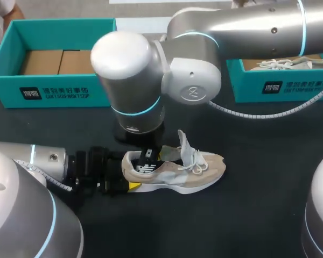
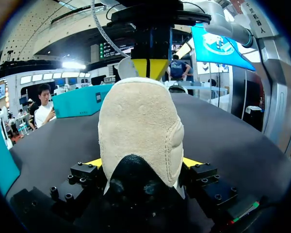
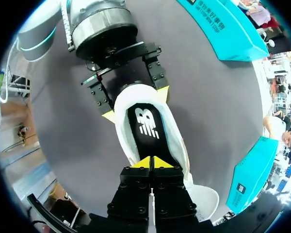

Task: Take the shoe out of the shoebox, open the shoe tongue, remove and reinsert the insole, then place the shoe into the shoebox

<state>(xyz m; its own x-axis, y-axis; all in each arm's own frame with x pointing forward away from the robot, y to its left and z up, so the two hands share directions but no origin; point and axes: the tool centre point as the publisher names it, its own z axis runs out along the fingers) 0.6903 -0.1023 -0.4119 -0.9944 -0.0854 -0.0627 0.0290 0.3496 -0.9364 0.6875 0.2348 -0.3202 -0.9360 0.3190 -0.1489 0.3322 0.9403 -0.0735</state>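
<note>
A beige shoe (image 1: 188, 171) with a white sole lies on its sole on the dark desk (image 1: 258, 188), out of its box, between two arms. Its tongue (image 1: 184, 144) stands pulled up and its laces hang loose, so the opening is wide. A black insole (image 3: 148, 127) lies flat inside. So the shoe is out and the tongue is open. The pictures do not show whether the insole has been lifted out and put back. Returning the shoe to a box is not yet done.

The left arm comes in low along the desk from the near left. The left fingers (image 3: 109, 116) clamp the heel from both sides, holding the shoe steady.

The right arm reaches across from the far right and bends straight down over the shoe. The right fingers (image 3: 144, 163) are pressed together, their yellow tips above the opening, over the insole, about halfway along it. Whether they pinch any of the insole cannot be told.

An open teal shoebox (image 1: 54, 91) sits at the far left, well apart from the shoe. A second teal shoebox (image 1: 282, 86) at the far right holds another shoe (image 1: 282, 63)
</note>
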